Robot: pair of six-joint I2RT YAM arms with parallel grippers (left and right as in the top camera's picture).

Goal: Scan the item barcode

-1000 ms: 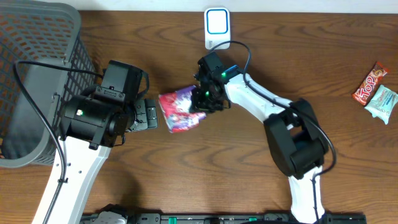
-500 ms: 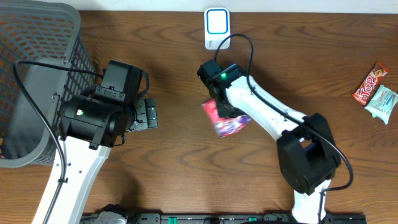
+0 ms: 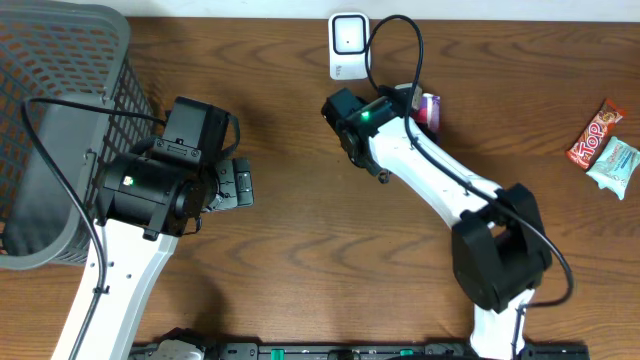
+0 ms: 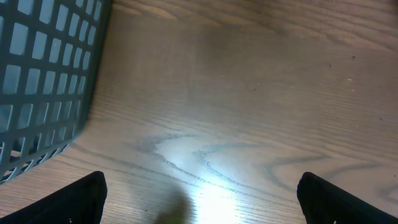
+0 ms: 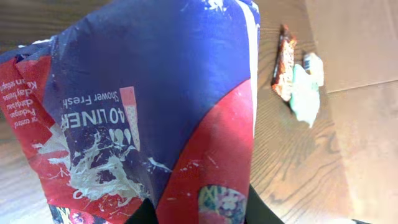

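Nearest the base, the left gripper [image 3: 243,186] hangs released and takes no part. Farther out, the right gripper [image 3: 416,104] is clenched on the soft packet [image 5: 155,112], held up just right of the scanner [image 3: 347,42]. Presenting the barcode looks to be the step in hand, and next the coded face must turn toward the scanner. From above only the packet's narrow edge shows, long axis running roughly away from the base, flat faces sideways, with its lettering upside down in the wrist view.
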